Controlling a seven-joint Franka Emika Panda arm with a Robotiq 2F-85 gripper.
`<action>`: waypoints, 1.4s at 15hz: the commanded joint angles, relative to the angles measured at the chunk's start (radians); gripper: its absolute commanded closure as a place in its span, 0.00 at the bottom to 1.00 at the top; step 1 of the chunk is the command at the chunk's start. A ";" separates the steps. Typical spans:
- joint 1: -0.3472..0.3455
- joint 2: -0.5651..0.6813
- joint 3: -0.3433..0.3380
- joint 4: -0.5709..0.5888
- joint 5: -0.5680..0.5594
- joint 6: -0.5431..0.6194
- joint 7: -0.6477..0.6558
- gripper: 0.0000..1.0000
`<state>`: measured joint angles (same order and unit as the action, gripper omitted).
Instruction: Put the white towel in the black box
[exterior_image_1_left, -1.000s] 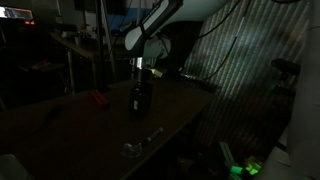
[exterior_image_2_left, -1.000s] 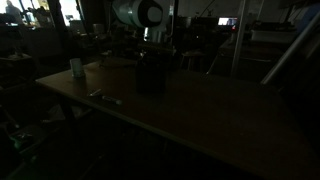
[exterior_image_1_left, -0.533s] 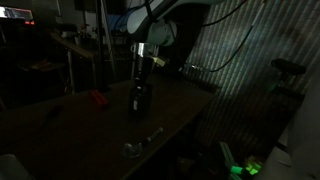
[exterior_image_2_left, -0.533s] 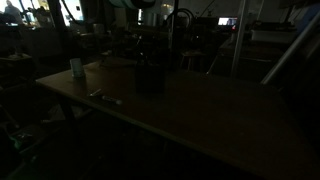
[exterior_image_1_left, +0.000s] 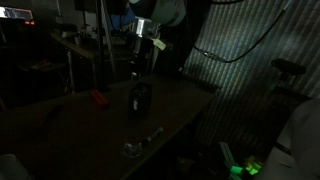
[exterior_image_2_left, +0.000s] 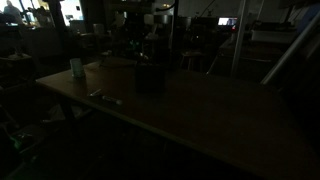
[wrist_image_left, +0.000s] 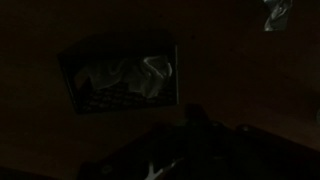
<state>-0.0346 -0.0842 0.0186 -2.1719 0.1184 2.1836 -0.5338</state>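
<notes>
The scene is very dark. In the wrist view the black box (wrist_image_left: 82, 95) lies below me with the white towel (wrist_image_left: 138, 72) crumpled inside it. The box stands on the table in both exterior views (exterior_image_1_left: 139, 98) (exterior_image_2_left: 150, 77). My gripper (exterior_image_1_left: 138, 69) hangs straight above the box, well clear of its rim. Its fingers are only a dark shape at the bottom of the wrist view (wrist_image_left: 196, 128). They look shut, and nothing shows between them.
A small red object (exterior_image_1_left: 97, 98) lies on the table beside the box. A pale small item (exterior_image_1_left: 135, 148) sits near the table's front edge. A light cup (exterior_image_2_left: 77, 67) and a small flat thing (exterior_image_2_left: 104, 97) are on the table's other side.
My arm has risen straight up from the box. The box and the towel in it have stayed put.
</notes>
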 joint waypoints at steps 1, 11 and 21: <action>0.048 -0.118 -0.003 -0.084 0.067 0.009 0.051 0.74; 0.077 -0.118 -0.018 -0.088 0.058 -0.001 0.065 0.71; 0.077 -0.118 -0.018 -0.088 0.058 -0.001 0.066 0.71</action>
<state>0.0235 -0.2024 0.0183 -2.2622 0.1812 2.1846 -0.4724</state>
